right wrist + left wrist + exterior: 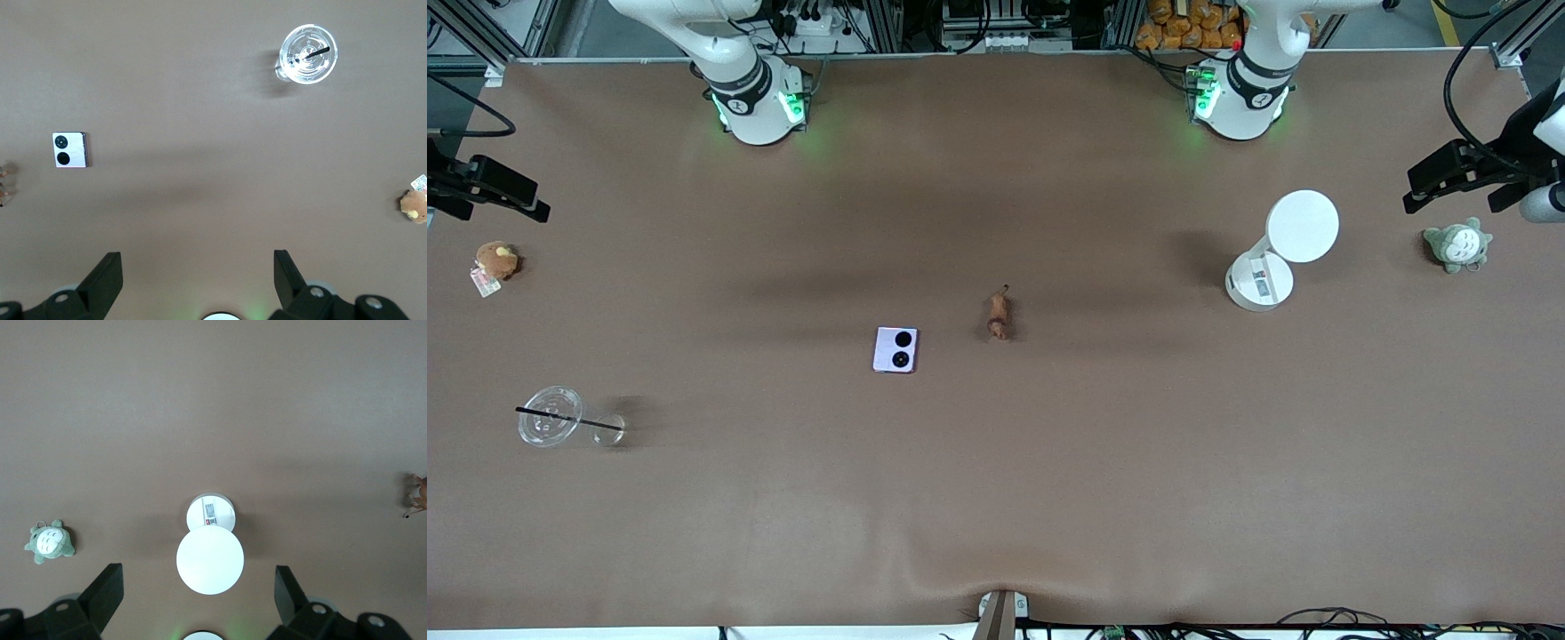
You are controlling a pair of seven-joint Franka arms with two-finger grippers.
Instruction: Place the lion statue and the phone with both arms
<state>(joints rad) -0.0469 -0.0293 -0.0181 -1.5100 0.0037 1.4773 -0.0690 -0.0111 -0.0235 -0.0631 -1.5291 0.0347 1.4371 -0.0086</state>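
The lion statue [999,315], a tiny orange-brown figurine, lies on the brown table near its middle. It shows at the edge of the left wrist view [419,495] and is barely visible at the edge of the right wrist view [5,180]. The pale-lilac folded phone [895,349] lies flat beside it, toward the right arm's end, camera circles up; it also shows in the right wrist view [70,149]. My left gripper [199,587] is open and empty, high over the white stand. My right gripper [198,267] is open and empty, high over bare table.
A white round-topped stand [1280,253] [210,550] stands toward the left arm's end, with a grey-green plush [1456,244] [50,543] near that table end. A brown plush with tag [495,260] [415,205] and a clear lidded cup with straw [551,416] [307,53] lie toward the right arm's end.
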